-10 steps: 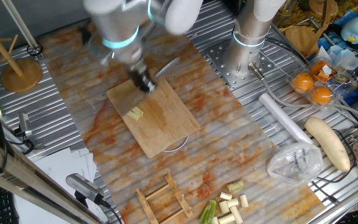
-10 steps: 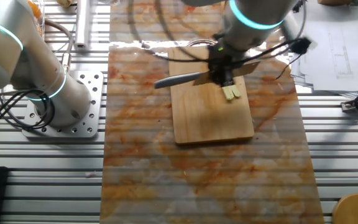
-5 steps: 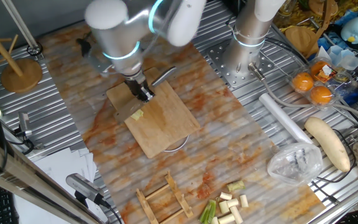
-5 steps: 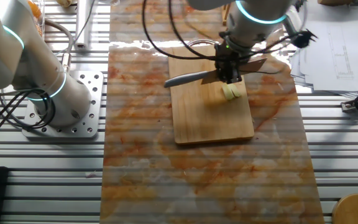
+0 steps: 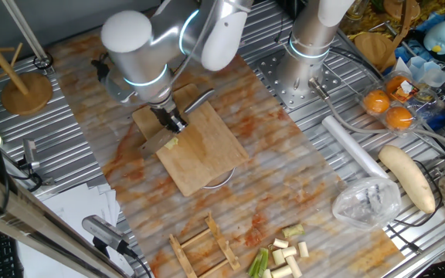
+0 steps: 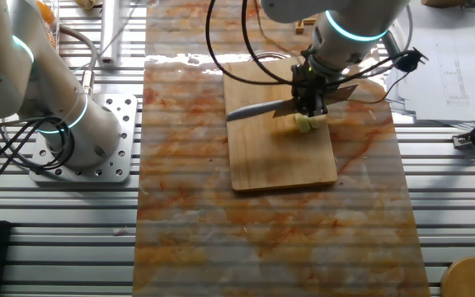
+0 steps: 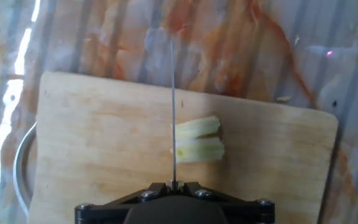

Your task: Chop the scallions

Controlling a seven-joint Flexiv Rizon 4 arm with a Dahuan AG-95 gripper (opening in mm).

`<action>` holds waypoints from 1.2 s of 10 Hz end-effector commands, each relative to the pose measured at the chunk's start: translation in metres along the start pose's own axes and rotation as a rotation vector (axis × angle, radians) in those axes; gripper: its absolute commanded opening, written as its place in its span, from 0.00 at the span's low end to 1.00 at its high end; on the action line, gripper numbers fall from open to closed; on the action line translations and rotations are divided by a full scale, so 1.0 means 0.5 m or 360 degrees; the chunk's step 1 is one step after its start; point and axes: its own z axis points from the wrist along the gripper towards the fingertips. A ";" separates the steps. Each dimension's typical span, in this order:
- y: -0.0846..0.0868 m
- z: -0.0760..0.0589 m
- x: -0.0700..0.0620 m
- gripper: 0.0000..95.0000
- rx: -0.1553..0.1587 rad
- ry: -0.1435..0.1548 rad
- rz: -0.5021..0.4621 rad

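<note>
Wooden board [image 7: 104, 143] — two scallions [image 7: 197, 140] at one knife [image 7: 173, 112], clamped in gripper [image 6: 312, 103].

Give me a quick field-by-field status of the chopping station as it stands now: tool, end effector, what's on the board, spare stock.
tool: knife, blade edge-on in the hand view, over the cutting board
end effector: end effector shut on the knife blade
on board: two short scallion pieces side by side, blade at their left ends
contact: cannot tell if the blade touches the board
spare stock: loose scallion segments on the table near the front edge, beside a wooden rack
off to the side: white radish
</note>
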 end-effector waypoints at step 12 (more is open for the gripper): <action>0.005 0.056 -0.019 0.00 -0.0101 0.0031 0.0041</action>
